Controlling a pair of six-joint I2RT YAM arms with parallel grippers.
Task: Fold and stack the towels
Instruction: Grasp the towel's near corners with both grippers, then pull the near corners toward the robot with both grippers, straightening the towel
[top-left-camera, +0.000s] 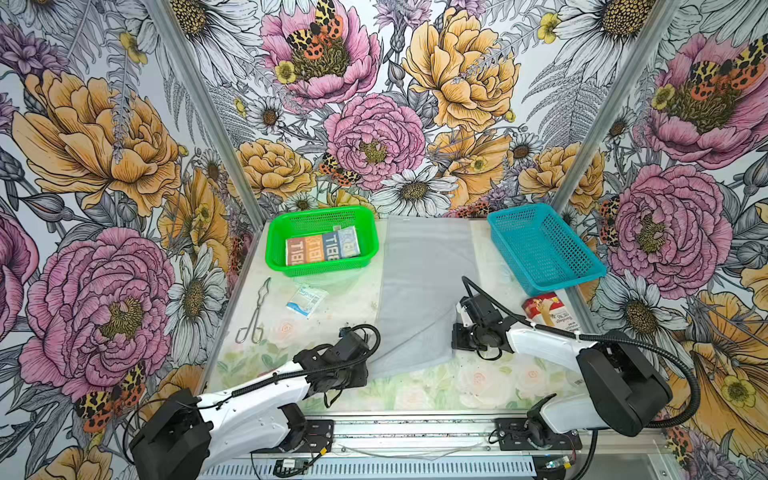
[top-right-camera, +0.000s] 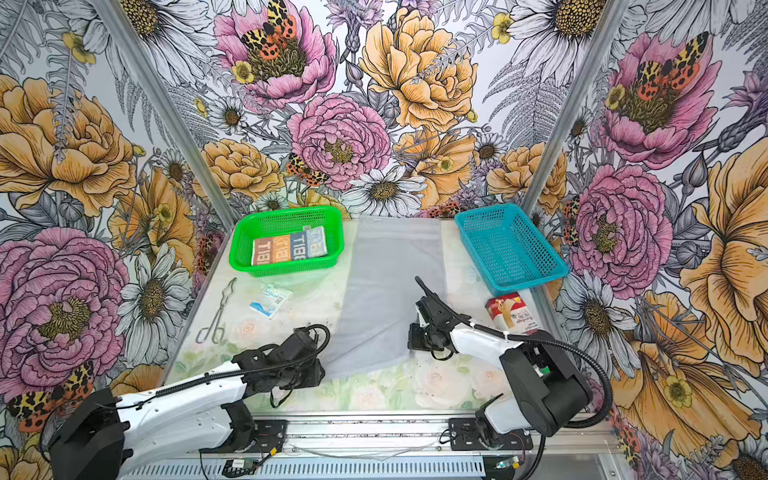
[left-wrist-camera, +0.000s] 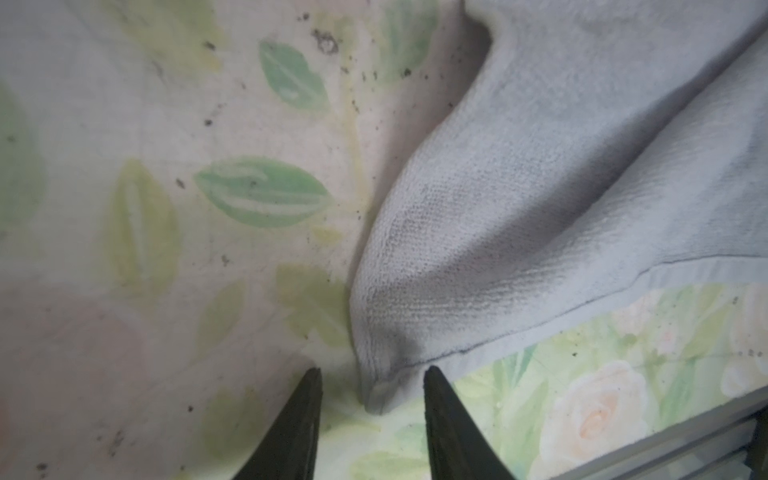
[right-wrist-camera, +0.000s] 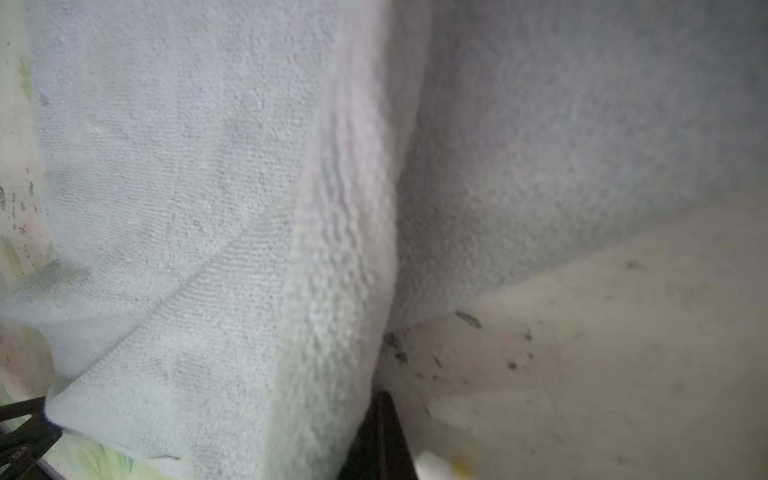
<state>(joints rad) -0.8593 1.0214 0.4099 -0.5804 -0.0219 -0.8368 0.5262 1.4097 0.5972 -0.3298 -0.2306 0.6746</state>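
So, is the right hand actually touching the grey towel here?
Touching. In the right wrist view a raised fold of the grey towel runs straight into the shut right hand, hiding one finger; no gap shows.

You're looking at a left arm (top-left-camera: 253, 395) and right arm (top-left-camera: 540, 340) wearing white shells between bulky black joint housings; ribbed black cables (top-left-camera: 696, 392) are running along both, and black mounting plates (top-left-camera: 509, 434) are sitting on the rail (top-left-camera: 415, 432).

Towel (top-left-camera: 424, 282) btwn L basket (top-left-camera: 316, 220), R basket (top-left-camera: 544, 253)
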